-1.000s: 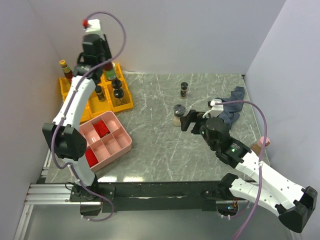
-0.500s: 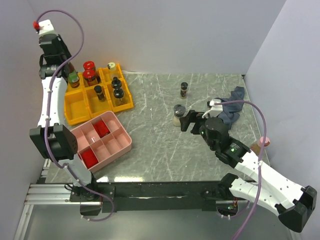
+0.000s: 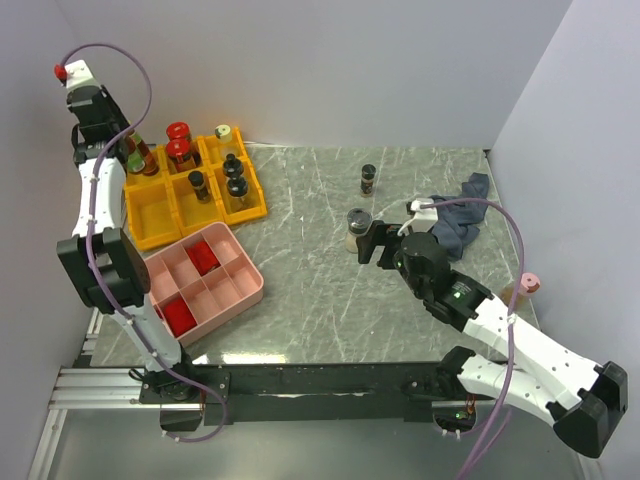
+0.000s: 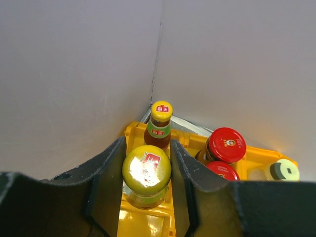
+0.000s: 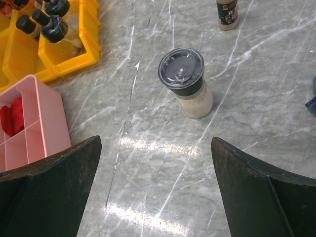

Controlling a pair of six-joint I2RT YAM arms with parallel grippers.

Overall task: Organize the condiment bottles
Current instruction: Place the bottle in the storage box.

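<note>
Left gripper (image 4: 146, 157) clamps a yellow-capped bottle (image 4: 146, 172) over the bins (image 4: 254, 154); right gripper (image 5: 155, 143) gapes, with shaker (image 5: 187, 81) and spice jar (image 5: 227, 12) ahead unsorted.

Far left: 2 red-lidded jars (image 4: 226, 144), 2 yellow-capped bottles (image 4: 161, 123), 1 pale-capped bottle (image 4: 284, 171), 3 black-capped jars (image 3: 237, 190). Mid-table: 1 spice jar (image 5: 227, 11), 1 shaker (image 5: 187, 81).

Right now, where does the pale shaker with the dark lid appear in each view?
Top external: the pale shaker stands mid-table, just right of centre.
Left wrist: not in it.
Right wrist: the pale shaker stands upright, above centre.
Shared landmark: the yellow tray, left in top external, low in left wrist, top left in right wrist.
</note>
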